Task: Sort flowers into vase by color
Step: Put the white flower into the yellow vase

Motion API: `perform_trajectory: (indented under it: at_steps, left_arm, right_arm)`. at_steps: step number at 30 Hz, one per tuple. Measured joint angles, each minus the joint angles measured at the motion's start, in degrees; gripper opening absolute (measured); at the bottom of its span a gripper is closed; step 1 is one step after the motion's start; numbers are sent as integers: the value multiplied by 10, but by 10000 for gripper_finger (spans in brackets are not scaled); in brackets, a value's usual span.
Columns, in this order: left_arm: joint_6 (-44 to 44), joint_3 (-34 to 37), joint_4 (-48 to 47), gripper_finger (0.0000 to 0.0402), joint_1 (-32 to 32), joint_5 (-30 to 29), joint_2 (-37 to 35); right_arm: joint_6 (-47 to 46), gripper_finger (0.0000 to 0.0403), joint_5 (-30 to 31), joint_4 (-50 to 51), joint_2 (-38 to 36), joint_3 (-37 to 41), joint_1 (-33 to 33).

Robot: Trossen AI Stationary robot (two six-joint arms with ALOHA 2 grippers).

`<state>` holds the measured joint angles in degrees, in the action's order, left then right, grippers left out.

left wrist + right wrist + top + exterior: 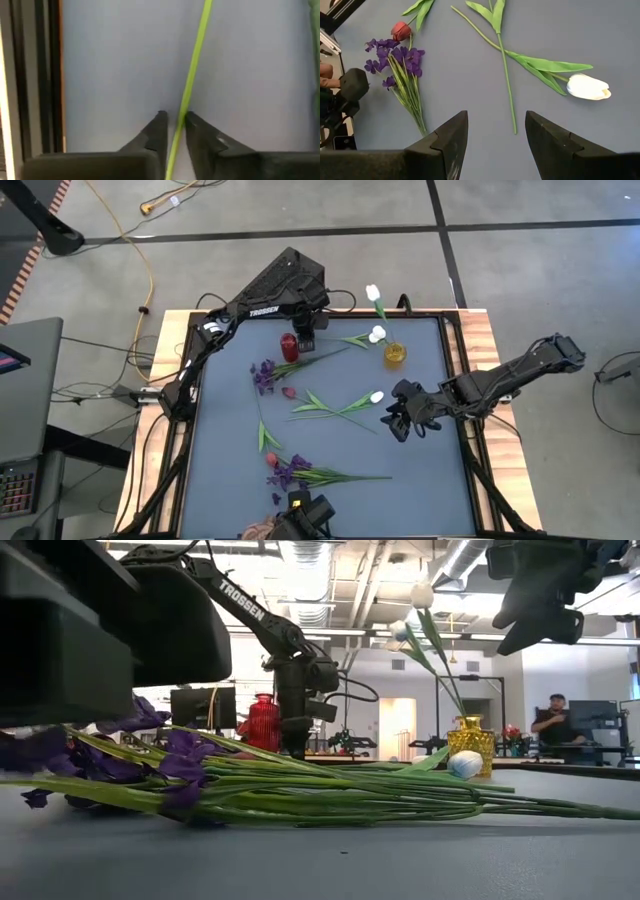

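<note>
The left hand (305, 340) is at about twelve o'clock on the counter (420, 480), just beside the red vase (289, 346). Its wrist view shows the two fingers (157, 131) pinched in on a thin green stem (192, 75) that runs straight out between them, so it is gripping a flower by the stem's end. I judge the grip is taken at that end, close to the vase, so the stalk can be tipped up and dropped in. From above, this stem lies flat on the counter with its long axis running from the hand toward the three o'clock side, to the white tulip bud at its far end.

The right hand (405, 418) hovers at about three o'clock with its fingers half open and nothing between them. Under it lies a white tulip (588, 86), flat on the counter, bud pointing toward three o'clock and stem running toward nine o'clock, with leaves splayed along it. The hand looks placed to come down on that stem.

The yellow vase (395, 352) at about one o'clock already holds two white tulips (376, 332), upright and leaning toward twelve o'clock. A purple bunch (292, 471) and a red bud (271, 460) lie near six o'clock, the bunch's stems pointing toward three o'clock. A second red bud (289, 392) lies near the centre.
</note>
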<state>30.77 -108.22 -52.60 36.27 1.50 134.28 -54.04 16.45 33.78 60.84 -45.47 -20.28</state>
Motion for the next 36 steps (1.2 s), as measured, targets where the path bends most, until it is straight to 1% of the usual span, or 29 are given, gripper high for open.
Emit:
perform_trajectory:
  at_steps: [2,3,8,13,15,19,22,23,25,28,33,36]
  left_arm:
    - [-7,-3,-1,13,0,-6,0]
    - [-12,-6,-2,7,0,-7,1]
    - [-26,-37,-20,3,0,-7,6]
    - [-18,-107,-79,1,-1,0,6]
    - [-13,-139,-117,0,-1,12,6]
    - [-9,-205,-160,0,-3,41,6]
    - [-20,-259,-185,0,-3,78,5]
    - [-25,-268,-188,0,-3,92,2]
    - [-44,-248,-157,0,-5,103,-24]
    - [-71,-238,-117,0,-10,94,-53]
    - [-97,-238,-63,0,-8,2,-98]
    - [-117,-238,-41,0,-1,-13,-128]
  right_arm:
    - [0,223,0,0,0,0,0]
    - [0,223,0,0,0,0,0]
    - [0,223,0,0,0,0,0]
    - [2,223,0,0,0,0,0]
    - [3,223,0,0,0,0,0]
    - [5,223,0,0,0,0,0]
    - [5,223,0,0,0,0,0]
    - [5,223,0,0,0,0,0]
    - [5,223,0,0,0,0,0]
    - [5,223,0,0,0,0,0]
    - [14,223,1,0,0,0,2]
    - [20,223,1,-1,0,0,3]
